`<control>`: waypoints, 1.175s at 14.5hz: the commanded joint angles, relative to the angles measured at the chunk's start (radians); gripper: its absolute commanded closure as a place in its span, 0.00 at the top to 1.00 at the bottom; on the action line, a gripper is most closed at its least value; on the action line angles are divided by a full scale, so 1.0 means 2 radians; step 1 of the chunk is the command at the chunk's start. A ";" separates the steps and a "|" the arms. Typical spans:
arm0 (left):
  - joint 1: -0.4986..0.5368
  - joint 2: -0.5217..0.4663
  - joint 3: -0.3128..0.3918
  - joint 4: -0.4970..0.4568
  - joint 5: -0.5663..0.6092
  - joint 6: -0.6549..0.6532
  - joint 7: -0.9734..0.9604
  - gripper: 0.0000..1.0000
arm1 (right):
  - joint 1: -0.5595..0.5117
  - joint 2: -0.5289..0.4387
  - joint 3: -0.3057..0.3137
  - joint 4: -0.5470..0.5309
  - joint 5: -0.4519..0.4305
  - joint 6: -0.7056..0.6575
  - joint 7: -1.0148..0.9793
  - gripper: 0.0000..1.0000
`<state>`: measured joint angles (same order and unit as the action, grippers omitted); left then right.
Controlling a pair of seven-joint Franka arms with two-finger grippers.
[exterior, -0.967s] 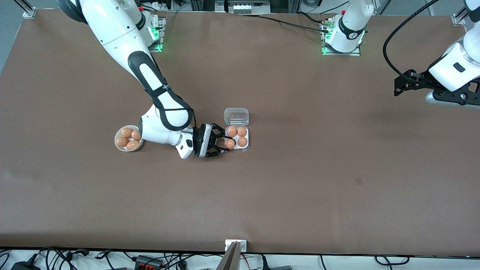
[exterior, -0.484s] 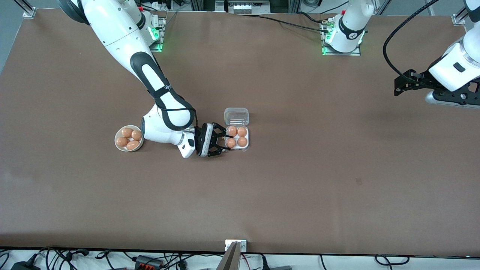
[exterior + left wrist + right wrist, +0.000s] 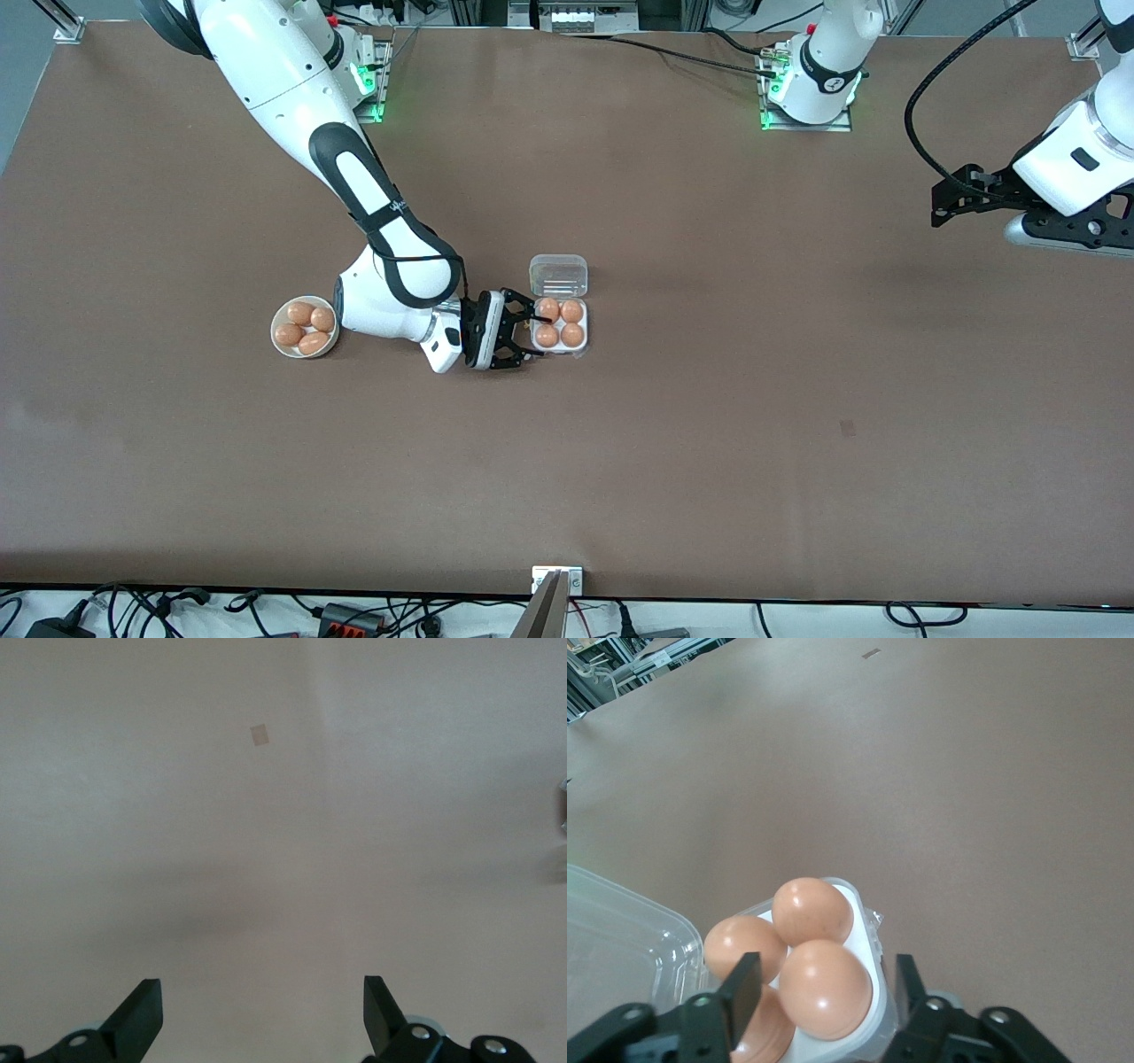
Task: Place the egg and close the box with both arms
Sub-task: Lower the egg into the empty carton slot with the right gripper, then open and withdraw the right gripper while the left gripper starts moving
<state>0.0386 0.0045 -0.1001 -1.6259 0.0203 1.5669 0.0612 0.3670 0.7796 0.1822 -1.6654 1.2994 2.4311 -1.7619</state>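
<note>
The box (image 3: 586, 326) is a white four-cell tray with an egg in each cell. Its clear lid (image 3: 558, 275) lies open, farther from the front camera than the tray. The egg (image 3: 546, 336) nearest my right gripper sits in its cell. My right gripper (image 3: 528, 330) is open and empty, low beside the tray on the bowl's side. In the right wrist view, its fingers (image 3: 744, 988) stand on either side of the closest egg (image 3: 824, 988) without touching it, and the tray's rim (image 3: 873, 948) and the lid (image 3: 620, 930) show. My left gripper (image 3: 936, 206) waits open over the left arm's end of the table, with its fingers (image 3: 142, 1014) wide apart.
A round white bowl (image 3: 275, 332) with several more eggs stands toward the right arm's end, partly covered by the right arm's wrist. A small dark mark (image 3: 848, 429) is on the brown table, nearer to the front camera.
My right gripper has barely moved and is still at the tray. The egg that was between its fingers now sits in its cell. The left arm has not moved.
</note>
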 commanded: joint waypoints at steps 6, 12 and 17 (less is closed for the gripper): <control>-0.001 0.003 -0.001 0.011 0.003 -0.007 -0.007 1.00 | 0.004 -0.052 -0.001 -0.006 0.015 0.031 0.095 1.00; -0.001 0.003 -0.001 0.011 0.002 -0.007 -0.007 1.00 | -0.010 -0.096 -0.014 -0.003 -0.080 0.023 0.294 1.00; -0.002 0.008 -0.001 0.018 0.002 -0.027 -0.005 1.00 | -0.021 -0.107 -0.047 0.064 -0.241 -0.016 0.546 1.00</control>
<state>0.0385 0.0047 -0.1001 -1.6256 0.0203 1.5467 0.0589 0.3398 0.5686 0.1086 -1.5955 0.9052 2.4669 -0.8349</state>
